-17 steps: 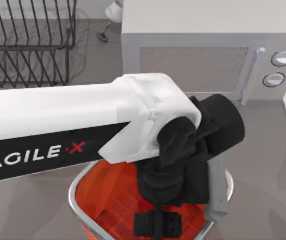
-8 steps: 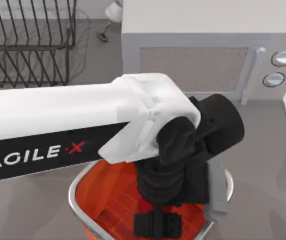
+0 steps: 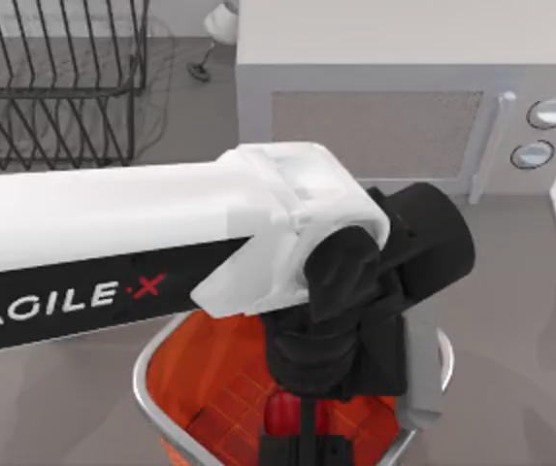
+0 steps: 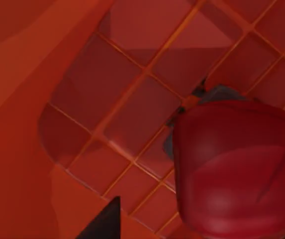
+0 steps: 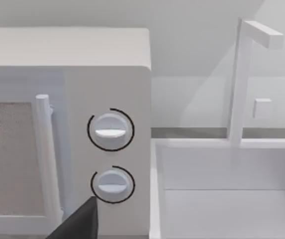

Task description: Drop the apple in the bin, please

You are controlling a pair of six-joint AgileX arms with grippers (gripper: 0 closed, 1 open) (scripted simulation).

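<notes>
Left arm spans top view from 9 o'clock toward centre, wrist bent down into bin (image 3: 143, 381) at 6 o'clock on table (image 3: 520, 311). Left end effector (image 3: 302, 442) hangs low inside bin. Apple (image 3: 281, 412) visible beside it over orange floor; finger opening and grip: cannot tell. In left wrist view, apple (image 4: 237, 169) sits close above gridded floor, grey centre square partly behind it. Right wrist view faces microwave (image 5: 72, 99) and sink (image 5: 222, 189); dark tip of right end effector (image 5: 77, 224) visible, state cannot tell.
</notes>
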